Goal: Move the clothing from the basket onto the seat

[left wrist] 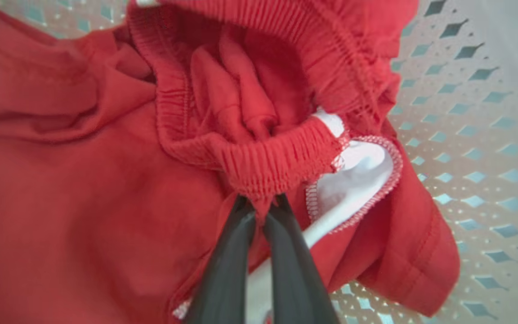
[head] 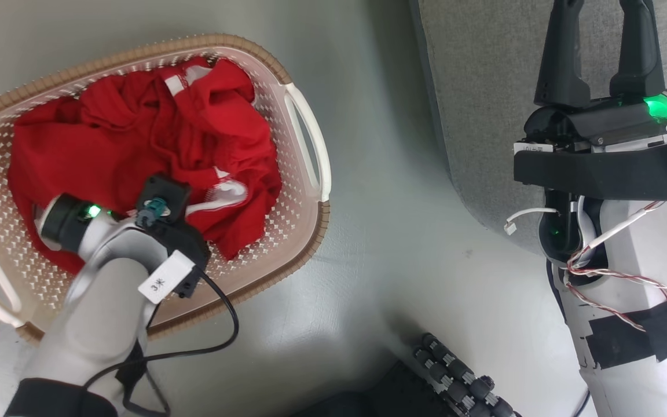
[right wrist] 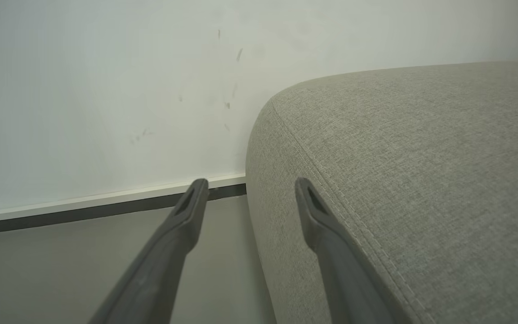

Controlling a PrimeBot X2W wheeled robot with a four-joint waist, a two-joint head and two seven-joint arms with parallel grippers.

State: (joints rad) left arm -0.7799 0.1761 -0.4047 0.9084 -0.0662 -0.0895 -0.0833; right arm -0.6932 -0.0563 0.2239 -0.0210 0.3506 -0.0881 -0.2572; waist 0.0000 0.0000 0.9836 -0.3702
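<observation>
1. We see the clothing [head: 136, 139] lying as a crumpled, bright red heap inside the basket [head: 310, 145]. The basket stands on the pale floor [head: 380, 191], near the seat [head: 484, 104].
2. The heap covers most of the basket's bottom. White stripes and trim show near its top edge and at its lower right side, next to the left wrist.
3. Close up in the left wrist view, we make out a gathered, ribbed elastic band. Smooth red knit lies to its left, and to its right is a white patch edged with red-and-white stitching.
4. The left gripper [left wrist: 261, 207] has its two dark fingers pressed together, pinching a fold of that elastic band. The red cloth bunches at the tips.
5. The right gripper [right wrist: 251, 182] hangs with its fingers spread apart and nothing between them. It is over the rounded corner of the grey woven seat, near a white wall [right wrist: 106, 90].
</observation>
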